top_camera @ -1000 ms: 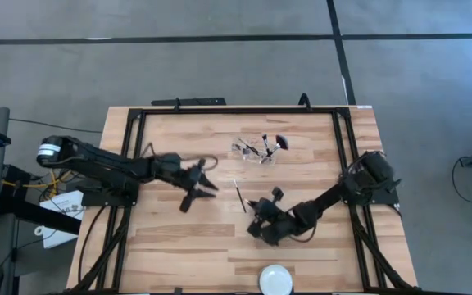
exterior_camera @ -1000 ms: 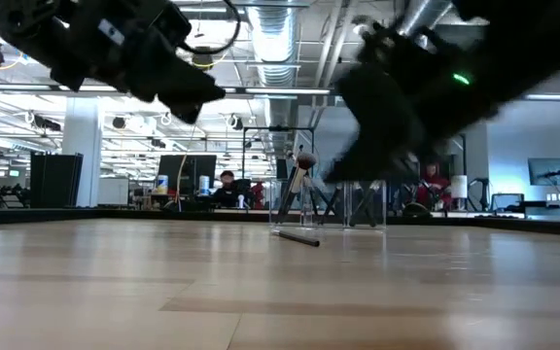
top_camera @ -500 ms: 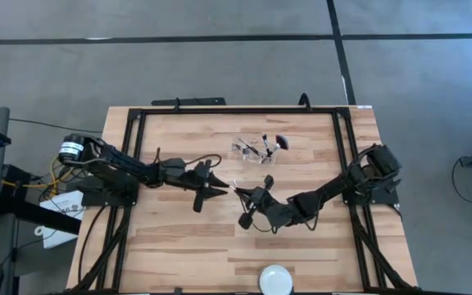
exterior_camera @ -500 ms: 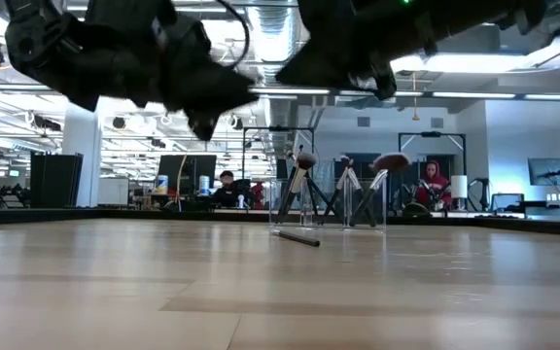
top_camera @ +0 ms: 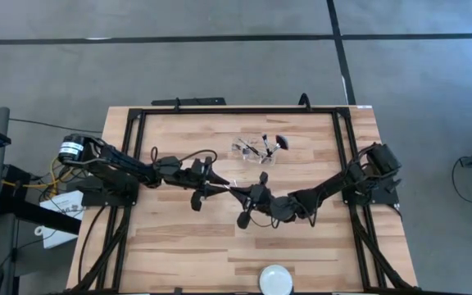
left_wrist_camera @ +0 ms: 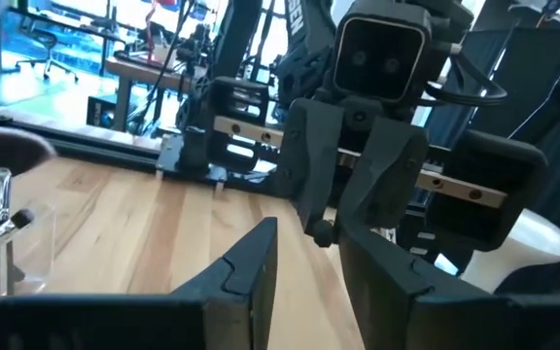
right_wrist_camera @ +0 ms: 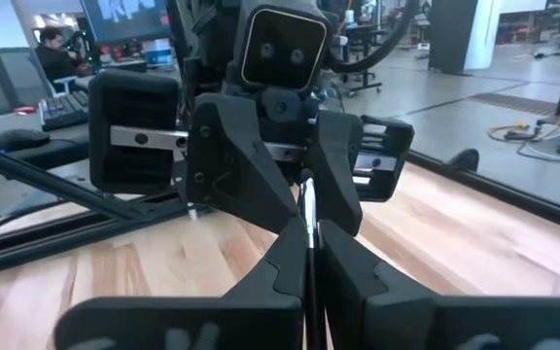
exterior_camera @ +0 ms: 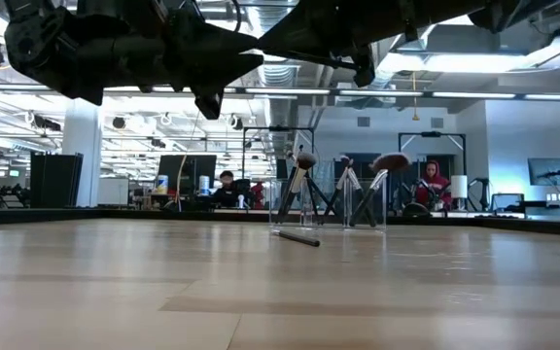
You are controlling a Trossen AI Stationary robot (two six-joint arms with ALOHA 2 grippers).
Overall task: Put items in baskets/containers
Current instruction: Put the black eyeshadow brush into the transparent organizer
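Meeting nose to nose above mid-table, the two grippers share one slim brush.

From above, the left gripper (top_camera: 216,190) and the right gripper (top_camera: 244,195) face each other tip to tip over the bare wooden table (top_camera: 179,246). The right wrist view shows the right one's fingers (right_wrist_camera: 280,267) pressed together on a thin brush handle (right_wrist_camera: 308,233) that runs forward into the left gripper's spread fingers; in the left wrist view those fingers (left_wrist_camera: 251,272) stand apart with a gap between them. Farther back on the table sits the clear container (exterior_camera: 327,204), several brushes (exterior_camera: 389,165) standing tilted inside it. One more dark brush (exterior_camera: 296,238) lies flat on the wood just in front of the container. A white round disc (top_camera: 275,279) rests near the table's front edge, well apart from everything else.
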